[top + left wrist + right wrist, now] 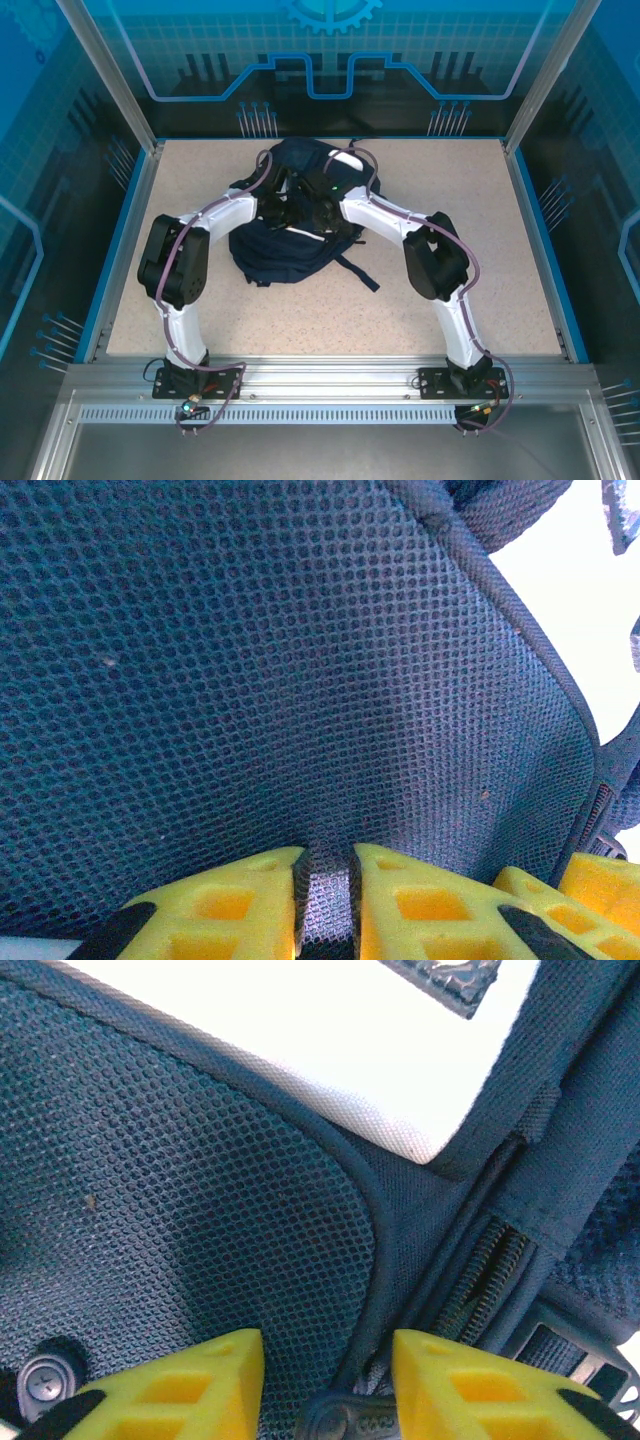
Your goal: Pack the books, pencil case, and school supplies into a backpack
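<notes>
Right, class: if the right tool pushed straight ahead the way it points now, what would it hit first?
The backpack: the right tool points at the corded seam edging the mesh, just beside the zipper. It looks close, though depth is unclear.

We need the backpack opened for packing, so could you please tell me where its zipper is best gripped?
Probably the dark pull at the near end of the zipper. It sits between the open right fingers, so approach straight ahead from the wrist's side and close across its narrow width.
</notes>
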